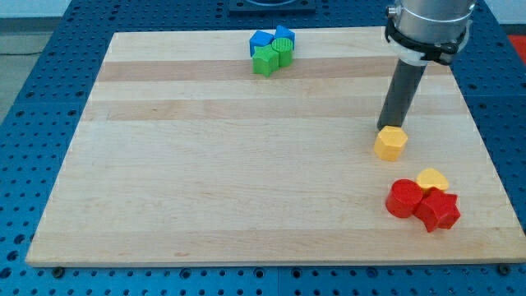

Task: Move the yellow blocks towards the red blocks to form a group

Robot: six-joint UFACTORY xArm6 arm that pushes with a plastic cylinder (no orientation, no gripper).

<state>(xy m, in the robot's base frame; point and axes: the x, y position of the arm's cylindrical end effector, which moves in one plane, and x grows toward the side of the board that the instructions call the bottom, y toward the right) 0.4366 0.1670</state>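
Board: you see a pale wooden board (246,164) lying on a blue perforated table (33,99).
Top cluster: near the view's top edge, two blue blocks (273,38) and two green blocks (272,57) touch in one clump.
Rod: there are no fingers to open or close; my tip (385,127) touches the top-left edge of a yellow block.
Yellow block (391,143): it sits apart from the red group, up and to its left.
Red group: a red cylinder (403,198) and a red star (437,210) touch each other.
Yellow heart (432,179): it rests against the red blocks' top side.
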